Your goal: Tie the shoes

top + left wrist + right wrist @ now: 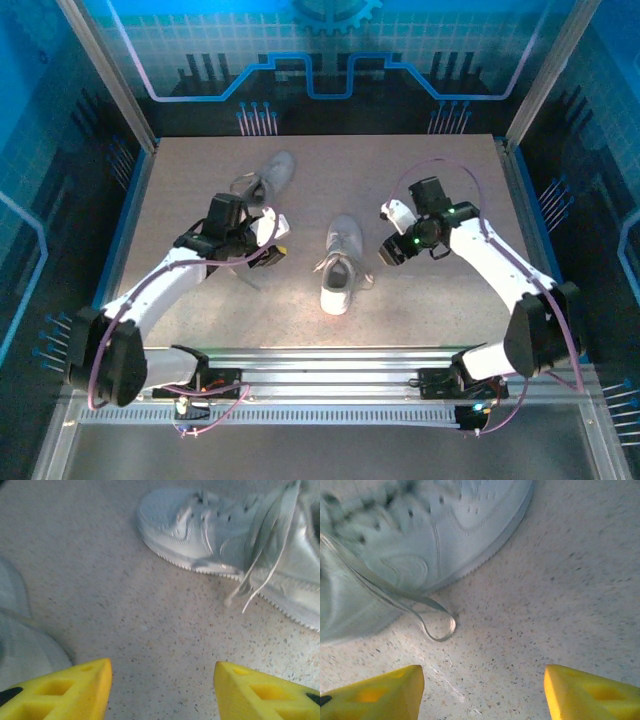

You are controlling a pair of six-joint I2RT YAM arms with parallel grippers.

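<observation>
A speckled beige, stone-look worktop (420, 300) forms the floor of a booth. Close up, its surface shows fine dark and reddish flecks. Behind it stands a blue back panel (200, 40) printed with a pale grid, a gear emblem (335, 12) at top centre and a bright blue stepped outline (330, 75). Slanted silver aluminium posts (105, 75) rise at both rear corners. Dark blue side walls (30, 230) carry light circuit-like lines. A blue strip (128, 225) edges the worktop's left side, and a ribbed silver rail (330, 362) runs along the near edge. The light is cool and bluish.
</observation>
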